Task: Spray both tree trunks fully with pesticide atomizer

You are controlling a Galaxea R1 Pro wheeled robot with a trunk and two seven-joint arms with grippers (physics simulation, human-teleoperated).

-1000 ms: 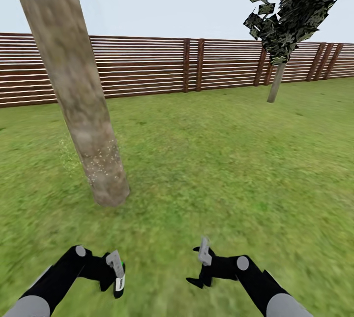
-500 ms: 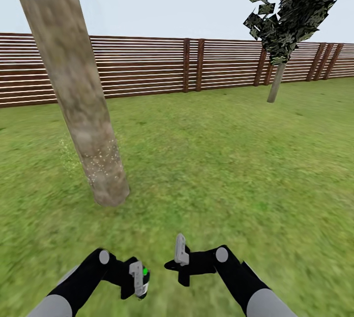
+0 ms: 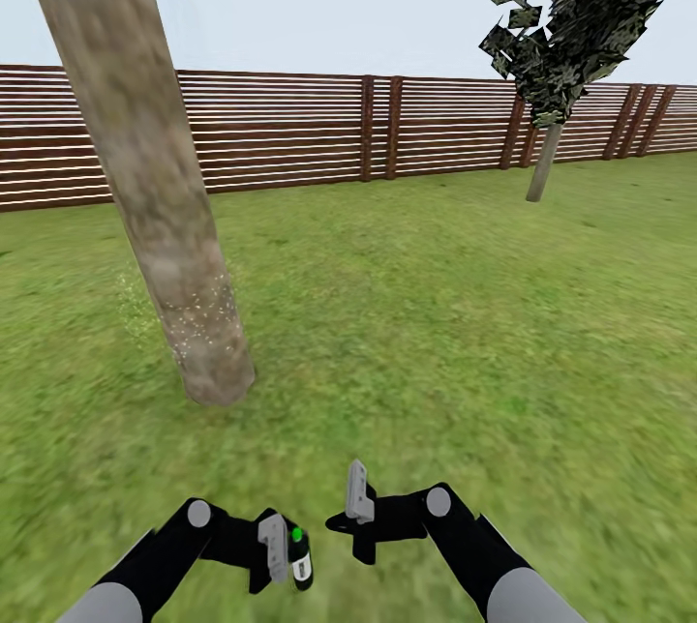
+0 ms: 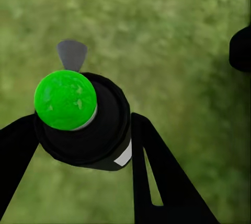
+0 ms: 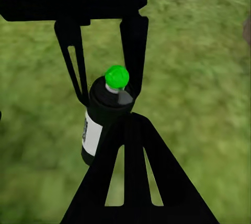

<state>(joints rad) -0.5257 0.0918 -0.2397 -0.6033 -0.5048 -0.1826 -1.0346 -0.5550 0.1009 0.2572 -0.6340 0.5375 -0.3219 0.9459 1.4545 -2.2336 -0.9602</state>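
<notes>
Pesticide atomizer (image 3: 300, 560) clamped in left tool (image 3: 287, 555), low over the lawn, near tree trunk (image 3: 155, 188) lying ahead and leftward; right tool (image 3: 356, 519) just beside the bottle, holding nothing, closed. Bottle axis roughly upright in head view; right wrist view showing pale label (image 5: 92, 131), left fingers (image 5: 134, 41) flanking the body.

We lose the near trunk (image 3: 145, 178) at the head view's top edge, crown unseen. Left fingers (image 4: 157, 182) cover the atomizer's (image 4: 83, 125) sides. Right gripper (image 3: 360, 531) spread: none, closed.
</notes>
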